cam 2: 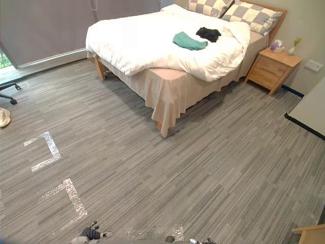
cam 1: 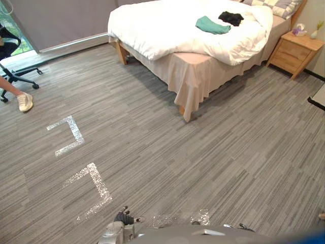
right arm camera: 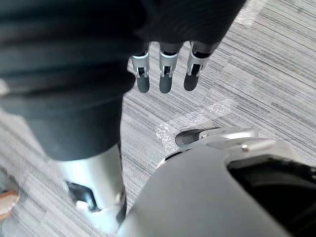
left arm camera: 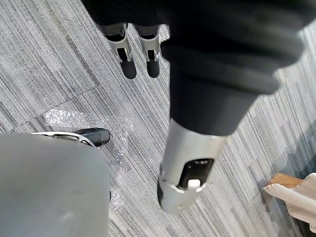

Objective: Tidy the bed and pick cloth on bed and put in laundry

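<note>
Across the room stands a bed [cam 1: 193,71] with a rumpled white duvet [cam 1: 167,25] and a pink skirt. A folded green cloth [cam 1: 212,25] lies on the duvet near the far side, and a black cloth [cam 1: 231,18] lies just beyond it, close to the pillows. Both are far from me, past a wide stretch of floor. My left hand [left arm camera: 129,61] hangs over the grey floor with its fingers straight and nothing in it. My right hand [right arm camera: 165,79] hangs the same way, also holding nothing.
Checkered pillows [cam 2: 254,18] lean at the headboard. A wooden nightstand [cam 1: 294,51] stands right of the bed. Silver tape corners [cam 1: 68,134] mark the floor on the left. A person's shoe [cam 1: 24,101] and an office chair [cam 1: 15,71] sit far left. A white wall is at the right.
</note>
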{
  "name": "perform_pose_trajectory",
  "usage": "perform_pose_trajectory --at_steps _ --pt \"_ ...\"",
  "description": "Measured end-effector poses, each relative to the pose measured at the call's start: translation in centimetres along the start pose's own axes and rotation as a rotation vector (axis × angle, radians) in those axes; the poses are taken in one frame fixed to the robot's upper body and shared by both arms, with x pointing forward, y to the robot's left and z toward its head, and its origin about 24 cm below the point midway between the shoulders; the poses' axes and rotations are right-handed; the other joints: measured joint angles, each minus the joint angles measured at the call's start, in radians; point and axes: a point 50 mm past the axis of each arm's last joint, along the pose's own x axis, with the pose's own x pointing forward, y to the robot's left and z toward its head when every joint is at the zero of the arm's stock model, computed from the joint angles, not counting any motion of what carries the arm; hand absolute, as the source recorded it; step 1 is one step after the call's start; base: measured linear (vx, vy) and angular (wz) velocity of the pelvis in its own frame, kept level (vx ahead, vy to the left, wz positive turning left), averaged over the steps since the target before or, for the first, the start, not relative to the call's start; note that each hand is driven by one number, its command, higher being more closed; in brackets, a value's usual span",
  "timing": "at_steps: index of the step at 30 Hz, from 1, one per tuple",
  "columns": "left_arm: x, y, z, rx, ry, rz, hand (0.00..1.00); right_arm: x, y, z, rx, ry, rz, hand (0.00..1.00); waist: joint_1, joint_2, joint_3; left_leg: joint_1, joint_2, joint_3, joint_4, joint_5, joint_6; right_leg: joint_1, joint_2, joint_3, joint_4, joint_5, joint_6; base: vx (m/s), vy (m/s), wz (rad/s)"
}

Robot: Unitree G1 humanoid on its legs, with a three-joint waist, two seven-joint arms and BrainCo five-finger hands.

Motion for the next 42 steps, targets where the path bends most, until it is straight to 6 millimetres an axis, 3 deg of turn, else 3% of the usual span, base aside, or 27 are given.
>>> perform_pose_trajectory --at_steps 3,6,9,10,12,14,15,16,17,18,19,20,21,22,23,24,26,29,30,31,32,33,35,38,39,40,42 --pt "0.1 0.5 0.5 0.045 -0.002 0.013 0.00 0.2 0.6 1.4 0.026 -0.035 -0.003 0.00 0.003 -0.010 0.052 -0.001 0.017 0.069 0.035 -0.021 0.004 -0.100 -0.017 -0.059 0.182 -0.059 0.034 -0.10 -0.025 -0.60" --pt "0.1 1.5 0.5 0.102 0.016 0.038 0.00 0.3 1.7 1.8 0.082 -0.054 0.002 0.00 -0.014 -0.036 0.078 0.000 0.021 0.104 0.050 -0.037 -0.004 -0.130 -0.028 -0.121 0.216 -0.081 0.011 -0.06 -0.105 -0.51" --pt "0.2 1.3 0.8 0.127 0.008 0.029 0.00 0.3 1.6 1.9 0.130 -0.056 -0.010 0.00 -0.034 -0.027 0.098 0.006 0.031 0.109 0.014 -0.039 -0.008 -0.164 -0.018 -0.123 0.259 -0.081 0.011 0.00 -0.080 -0.19" --pt "0.4 0.8 1.7 0.125 -0.013 0.017 0.00 0.3 1.2 2.0 0.163 -0.063 -0.024 0.00 -0.038 -0.018 0.125 0.024 0.048 0.118 -0.002 -0.037 -0.010 -0.210 -0.013 -0.129 0.330 -0.101 -0.007 -0.07 -0.043 -0.21" --pt "0.4 0.8 1.7 0.123 -0.013 0.018 0.00 0.2 1.1 1.4 0.188 -0.050 -0.033 0.00 -0.041 -0.010 0.133 0.030 0.064 0.134 0.001 -0.046 -0.028 -0.252 -0.024 -0.129 0.308 -0.096 -0.017 -0.15 0.034 -0.24" --pt "0.3 1.3 1.5 0.110 0.001 0.031 0.00 0.1 1.1 0.4 0.219 -0.028 -0.039 0.00 -0.043 -0.031 0.135 0.068 0.070 0.163 0.005 -0.074 -0.069 -0.270 -0.069 -0.137 0.253 -0.051 -0.024 -0.09 0.024 -0.31" --pt "0.3 1.5 1.4 0.110 0.008 0.040 0.00 0.1 1.1 0.0 0.237 -0.019 -0.043 0.00 -0.046 -0.037 0.136 0.092 0.080 0.175 0.020 -0.096 -0.088 -0.270 -0.082 -0.159 0.275 -0.016 -0.049 0.23 -0.178 -0.24" --pt "0.3 1.1 1.4 0.117 0.006 0.032 0.00 0.0 0.8 -0.3 0.248 -0.016 -0.049 0.00 -0.059 -0.018 0.120 0.094 0.124 0.187 0.058 -0.138 -0.113 -0.280 -0.059 -0.180 0.331 -0.085 -0.083 0.35 -0.234 -0.16" --pt "0.4 0.8 1.7 0.113 -0.002 0.026 0.00 -0.1 0.6 -0.5 0.255 -0.019 -0.051 0.00 -0.066 -0.018 0.104 0.090 0.143 0.197 0.075 -0.153 -0.117 -0.292 -0.051 -0.185 0.355 -0.116 -0.086 0.44 -0.248 -0.03" --pt "0.4 0.1 1.6 0.098 -0.005 0.012 0.00 -0.1 0.4 -0.6 0.268 -0.023 -0.056 0.00 -0.074 -0.006 0.090 0.083 0.172 0.207 0.121 -0.162 -0.114 -0.293 -0.036 -0.191 0.365 -0.151 -0.091 0.45 -0.198 0.01" --pt "0.5 -0.7 2.3 0.063 -0.024 -0.003 0.00 -0.1 0.3 -0.4 0.240 -0.024 -0.057 0.00 -0.076 -0.002 0.090 0.030 0.213 0.204 0.297 -0.172 -0.142 -0.275 -0.016 -0.177 0.360 -0.177 -0.099 0.50 -0.285 -0.27" --pt "0.5 -1.8 2.5 0.006 -0.035 -0.034 0.00 -0.1 0.2 -0.4 0.192 -0.024 -0.052 0.00 -0.073 0.000 0.088 -0.054 0.282 0.179 0.564 -0.151 -0.116 -0.219 0.006 -0.166 0.323 -0.171 -0.119 0.41 -0.278 -0.40" --pt "0.5 -1.8 2.9 -0.021 -0.058 -0.031 0.00 -0.1 0.1 -0.2 0.166 -0.032 -0.049 0.00 -0.072 0.006 0.089 -0.107 0.316 0.146 0.703 -0.123 -0.101 -0.183 0.024 -0.151 0.294 -0.169 -0.130 0.27 -0.286 -0.67" --pt "0.4 -1.9 3.1 -0.055 -0.087 -0.034 0.00 0.0 0.0 0.6 0.108 -0.058 -0.043 0.00 -0.068 0.021 0.093 -0.218 0.353 0.062 0.959 -0.128 -0.112 -0.114 0.057 -0.117 0.249 -0.171 -0.143 0.13 -0.179 -0.63" --pt "0.4 -1.8 3.2 -0.068 -0.097 -0.030 0.00 0.0 0.0 1.1 0.077 -0.075 -0.037 0.00 -0.063 0.025 0.095 -0.266 0.353 0.028 1.052 -0.138 -0.113 -0.085 0.067 -0.093 0.230 -0.171 -0.147 0.05 -0.173 -1.02" --pt "0.4 -1.6 3.6 -0.084 -0.127 -0.015 0.00 0.1 0.3 2.1 0.045 -0.106 -0.021 0.00 -0.049 0.028 0.100 -0.347 0.326 -0.022 1.159 -0.160 -0.112 -0.026 0.075 -0.048 0.195 -0.173 -0.150 -0.07 -0.124 -1.12" --pt "0.2 -1.6 4.8 -0.104 -0.205 -0.016 0.00 0.2 1.1 3.8 0.007 -0.156 0.005 0.00 -0.019 0.022 0.109 -0.449 0.254 -0.070 1.140 -0.189 -0.099 0.048 0.072 0.029 0.160 -0.173 -0.150 -0.04 -0.050 -1.30" --pt "0.1 -2.1 5.5 -0.148 -0.270 -0.029 0.00 0.3 3.3 5.9 -0.066 -0.218 0.063 0.00 0.031 0.009 0.121 -0.512 0.162 -0.067 0.806 -0.195 -0.066 0.134 0.025 0.124 0.140 -0.180 -0.136 0.33 0.091 -1.60" --pt "0.1 -2.3 5.3 -0.151 -0.262 -0.028 0.00 0.3 3.8 6.3 -0.098 -0.238 0.088 0.00 0.035 0.014 0.116 -0.503 0.130 -0.068 0.552 -0.102 -0.060 0.158 0.005 0.129 0.138 -0.204 -0.098 0.03 0.093 -1.31" --pt "0.0 -2.9 4.3 -0.159 -0.236 -0.038 0.00 0.2 4.0 6.4 -0.137 -0.248 0.111 0.00 0.038 0.071 0.097 -0.492 0.137 -0.071 0.290 0.050 -0.056 0.183 0.027 0.128 0.122 -0.239 -0.077 0.01 0.156 -1.17" --pt "0.0 -3.4 4.1 -0.164 -0.227 -0.051 0.00 0.1 4.1 6.6 -0.146 -0.258 0.118 0.00 0.037 0.091 0.100 -0.481 0.140 -0.076 0.270 0.178 -0.007 0.210 0.024 0.137 0.109 -0.264 -0.054 0.13 0.223 -0.44" --pt "0.1 -3.4 4.9 -0.166 -0.240 -0.048 0.00 0.2 4.8 6.6 -0.165 -0.250 0.139 0.00 0.026 0.053 0.108 -0.472 0.098 -0.047 0.275 0.174 0.028 0.247 -0.025 0.130 0.083 -0.270 -0.031 0.39 0.244 0.32" --pt "0.2 -3.3 6.0 -0.133 -0.266 -0.048 0.00 0.2 4.9 6.2 -0.173 -0.235 0.146 0.00 0.023 0.037 0.111 -0.487 0.071 -0.020 0.296 0.150 0.063 0.253 -0.052 0.106 0.081 -0.219 -0.019 0.36 0.214 0.53" --pt "0.4 -2.8 5.2 -0.126 -0.220 -0.036 0.00 0.4 5.0 5.6 -0.191 -0.202 0.141 0.00 0.040 0.004 0.098 -0.423 -0.001 -0.013 0.262 0.112 0.084 0.265 -0.111 0.090 0.134 -0.142 0.025 0.32 0.227 0.22" --pt "0.4 -2.6 4.8 -0.119 -0.202 -0.031 0.00 0.4 4.9 5.5 -0.199 -0.197 0.138 0.00 0.036 -0.004 0.093 -0.388 -0.027 -0.014 0.241 0.095 0.091 0.249 -0.138 0.088 0.215 -0.134 0.039 0.22 0.195 0.20" --pt "0.4 -2.4 4.4 -0.105 -0.178 -0.029 0.00 0.4 4.9 5.0 -0.194 -0.186 0.133 0.00 0.036 -0.020 0.084 -0.336 -0.062 -0.017 0.221 0.063 0.099 0.189 -0.168 0.087 0.416 -0.118 0.073 0.20 0.181 0.18" --pt "0.3 -2.1 3.8 -0.043 -0.159 -0.031 0.00 0.4 4.9 4.2 -0.170 -0.173 0.128 0.00 0.033 -0.047 0.057 -0.258 -0.116 -0.039 0.209 0.008 0.115 0.014 -0.245 0.086 0.814 -0.012 0.154 0.12 0.101 0.21"
